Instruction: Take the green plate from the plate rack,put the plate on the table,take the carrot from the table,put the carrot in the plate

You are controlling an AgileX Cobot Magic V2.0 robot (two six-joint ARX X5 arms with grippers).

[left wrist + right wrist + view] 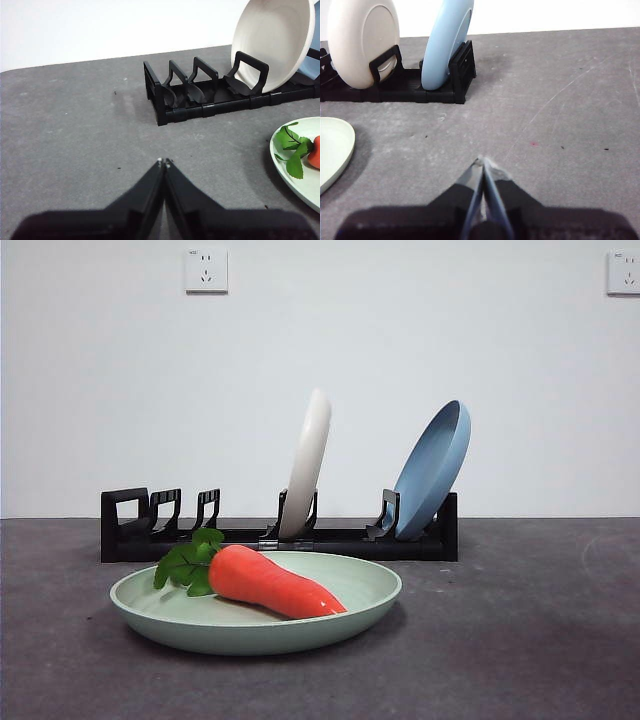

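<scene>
Looks like a lab or test bench setup, not a real kitchen. Bare white wall [320,360] with two power sockets [206,270] high up, a plain dark grey table [520,640], and just a plate rack [280,535] with a toy carrot [275,585] as props.

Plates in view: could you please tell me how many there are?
3: the green plate on the table holding the carrot; the white plate and blue plate standing in the rack.
</scene>
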